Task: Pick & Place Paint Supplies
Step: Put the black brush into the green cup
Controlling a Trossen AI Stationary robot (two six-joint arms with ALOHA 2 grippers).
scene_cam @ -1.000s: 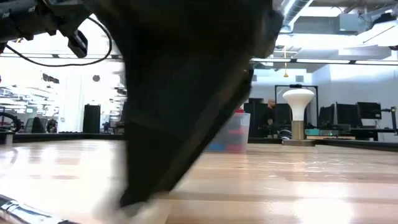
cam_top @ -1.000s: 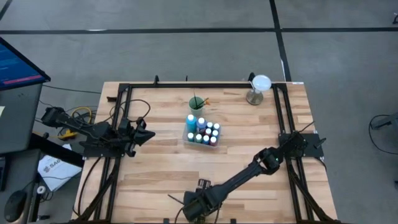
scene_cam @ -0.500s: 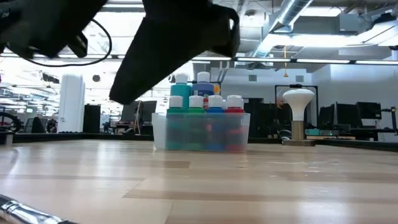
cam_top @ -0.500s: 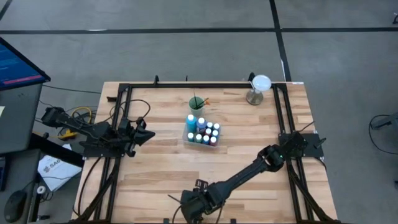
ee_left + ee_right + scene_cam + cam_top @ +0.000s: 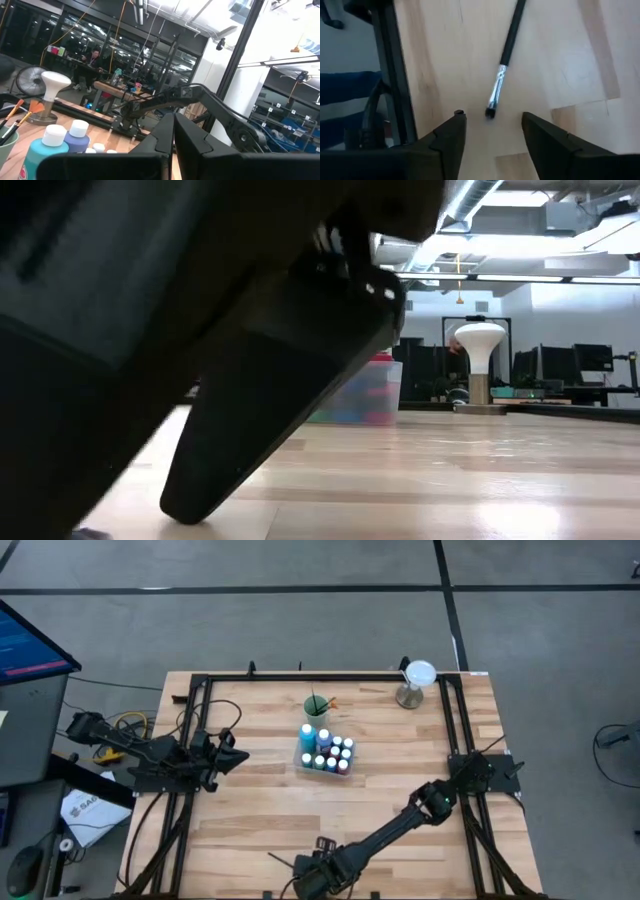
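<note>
right gripper (image 5: 312,877) at table's near edge | paint bottles (image 5: 326,751) mid-table | left gripper (image 5: 236,758) parked

I see the paint bottles (image 5: 326,751) standing upright in a tight cluster near the middle of the tabletop (image 5: 250,810), white caps up, with blue and teal bodies showing from above and a red one at the cluster's edge in the low view. Just behind them, thin paintbrushes (image 5: 318,703) stand bristles-up together. One more paintbrush (image 5: 504,59), dark-handled with a shiny metal ferrule, lies flat on the wood at the near edge.
</note>
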